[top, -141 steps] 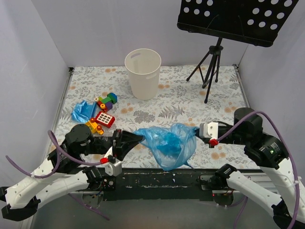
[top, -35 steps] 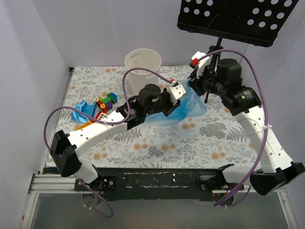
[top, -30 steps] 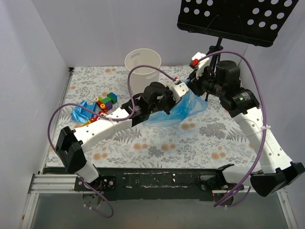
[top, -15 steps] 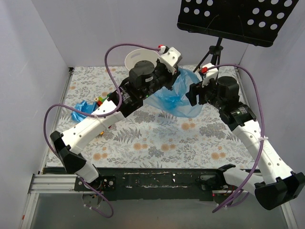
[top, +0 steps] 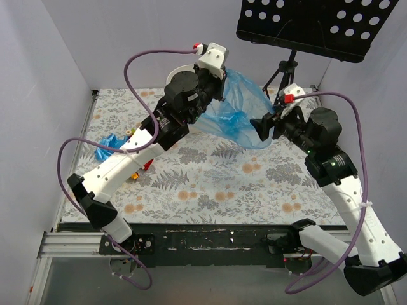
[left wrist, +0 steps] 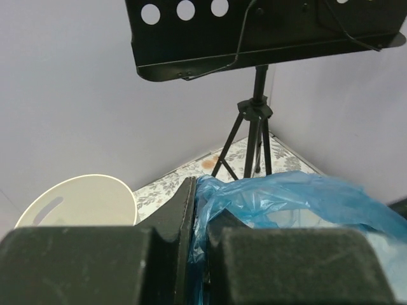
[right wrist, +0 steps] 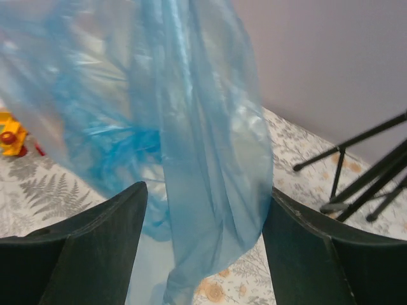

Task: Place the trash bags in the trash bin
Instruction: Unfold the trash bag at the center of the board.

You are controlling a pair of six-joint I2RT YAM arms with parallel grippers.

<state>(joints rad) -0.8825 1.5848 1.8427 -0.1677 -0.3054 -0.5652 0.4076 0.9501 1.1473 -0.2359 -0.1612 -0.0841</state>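
The left gripper [left wrist: 198, 210], high at 12 o'clock, pinches the thin translucent bright-blue plastic trash bag [top: 238, 105], which hangs just right of the cream-white round plastic bin [left wrist: 82, 197]. The right gripper [top: 262, 124] has its jaws spread around the film's 3 o'clock edge. The black perforated metal music stand [top: 318, 25] crowds 1 o'clock. Bare floral tablecloth [top: 210, 184] stretches toward 6 o'clock.

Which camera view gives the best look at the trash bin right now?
The left wrist view: the trash bin shows its rim, wall and handle slot, low on the left. In the top external view the left arm covers it, leaving only a sliver of rim. The right wrist view does not show it.
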